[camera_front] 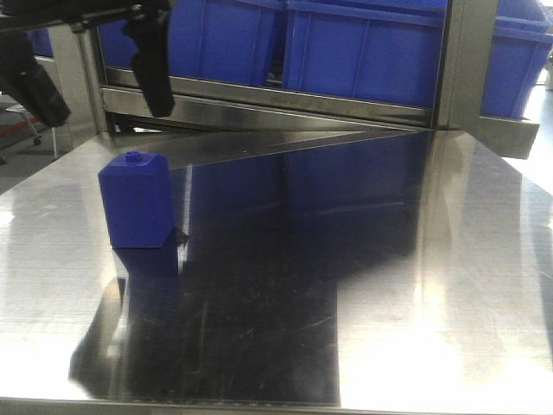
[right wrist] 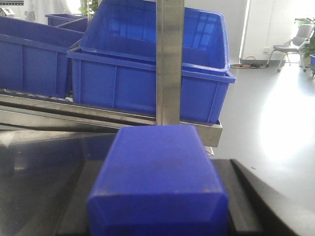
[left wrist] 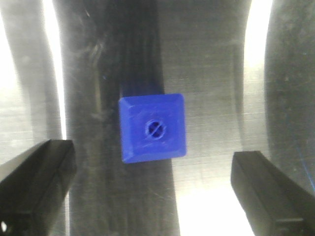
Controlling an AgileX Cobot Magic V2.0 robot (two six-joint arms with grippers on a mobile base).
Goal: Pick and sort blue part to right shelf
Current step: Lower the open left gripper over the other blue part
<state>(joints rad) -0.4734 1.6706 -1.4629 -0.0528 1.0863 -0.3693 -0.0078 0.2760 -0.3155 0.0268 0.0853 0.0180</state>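
Note:
My right gripper point(right wrist: 158, 209) is shut on the blue part point(right wrist: 157, 167), a blue block with sloped shoulders that fills the lower right wrist view; its top end is hidden. It hangs in front of the right shelf point(right wrist: 170, 64), facing a steel post and a large blue bin point(right wrist: 123, 83). The shelf point(camera_front: 467, 60) also runs along the back of the front view. My left gripper point(left wrist: 152, 191) is open, hovering above a tall blue block point(left wrist: 153, 128) with a tiny stud. From the front, that block point(camera_front: 136, 201) stands at the table's left under the left gripper point(camera_front: 95, 82).
The shiny steel table point(camera_front: 389, 259) reflects the bins. Several blue bins point(camera_front: 363, 43) sit in the rack behind it. An office chair point(right wrist: 290, 46) stands on the open floor to the right of the shelf.

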